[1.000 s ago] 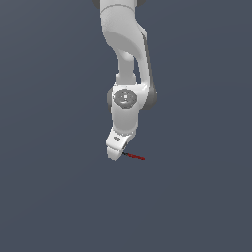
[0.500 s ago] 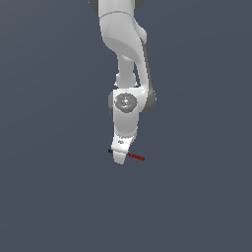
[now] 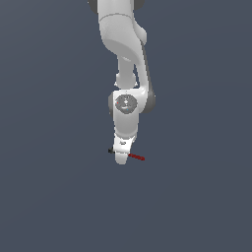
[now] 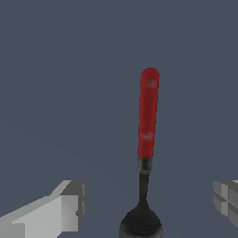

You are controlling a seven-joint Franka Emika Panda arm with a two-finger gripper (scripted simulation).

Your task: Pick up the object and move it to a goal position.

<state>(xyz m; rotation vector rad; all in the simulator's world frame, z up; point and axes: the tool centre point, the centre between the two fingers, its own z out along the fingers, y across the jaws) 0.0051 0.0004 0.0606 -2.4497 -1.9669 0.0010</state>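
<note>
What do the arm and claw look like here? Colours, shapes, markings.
The arm is glossy white with rounded, bulbous links and dark grey bands at the joints. The wrist carries a round grey disc cap facing the exterior camera. The claw is white there; the wrist view shows blocky, light grey fingers with stepped inner faces. No cables visible; a small dark marking shows on the hand just above the fingers.
</note>
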